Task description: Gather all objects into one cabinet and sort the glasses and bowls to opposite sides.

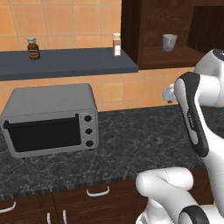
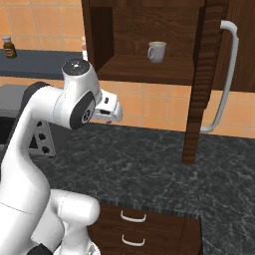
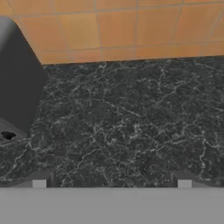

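Gripper (image 3: pixel 111 181): jaws fully spread, fingertips (image 3: pixel 39 183) wide apart at the bottom of the hand view, nothing between them, aimed down at bare dark marbled counter (image 3: pixel 131 127). Hand positioned above the counter, in front of the orange tiled wall (image 3: pixel 131 26), right of the grey toaster oven (image 1: pixel 50 120).

Cabinet (image 2: pixel 144 35): dark brown, wall-mounted, door (image 2: pixel 204 79) swung open and seen edge-on, long curved silver bar handle (image 2: pixel 226 74) on its outer face.

Cream mug (image 2: pixel 156 51): upright on the cabinet's lower shelf, toward the back, well apart from the gripper.

Grey shelf (image 1: pixel 65 61) left of the cabinet: one brown spice jar (image 1: pixel 33 48) near its left end, one slim jar (image 1: pixel 117 44) at its right end, just beside the cabinet wall.

Base cabinets with short silver handles (image 2: pixel 133 216) below the counter edge.
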{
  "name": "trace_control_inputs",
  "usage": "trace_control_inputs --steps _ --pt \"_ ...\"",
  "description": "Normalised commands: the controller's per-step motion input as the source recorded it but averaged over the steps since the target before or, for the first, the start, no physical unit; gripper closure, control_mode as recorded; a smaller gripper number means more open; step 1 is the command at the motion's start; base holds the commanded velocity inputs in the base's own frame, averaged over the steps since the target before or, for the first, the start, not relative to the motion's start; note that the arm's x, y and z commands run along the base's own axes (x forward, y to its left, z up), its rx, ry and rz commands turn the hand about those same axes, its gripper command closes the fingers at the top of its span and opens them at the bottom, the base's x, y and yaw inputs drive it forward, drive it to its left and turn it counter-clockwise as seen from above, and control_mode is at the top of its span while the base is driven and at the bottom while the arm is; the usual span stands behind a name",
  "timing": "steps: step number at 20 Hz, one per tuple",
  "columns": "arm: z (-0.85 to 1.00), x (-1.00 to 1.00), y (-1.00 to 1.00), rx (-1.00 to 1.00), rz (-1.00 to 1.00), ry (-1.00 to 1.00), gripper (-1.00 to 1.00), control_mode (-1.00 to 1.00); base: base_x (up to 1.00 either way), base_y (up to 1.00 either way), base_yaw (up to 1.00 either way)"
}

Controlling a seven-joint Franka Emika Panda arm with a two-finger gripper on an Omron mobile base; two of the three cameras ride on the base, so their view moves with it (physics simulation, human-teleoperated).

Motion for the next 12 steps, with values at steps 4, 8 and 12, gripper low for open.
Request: trace_control_inputs --steps 4,8,12 --pt "0.99 0.07 -0.47 0.04 -0.08 -0.23 -1.0 -1.0 0.0 0.0 0.0" --pt "1.0 0.32 -0.31 0.0 -0.09 -0.02 -1.0 -1.0 0.0 0.0 0.0" --pt "0.97 0.74 -0.13 -0.05 -0.12 0.06 -1.0 -1.0 0.0 0.0 0.0"
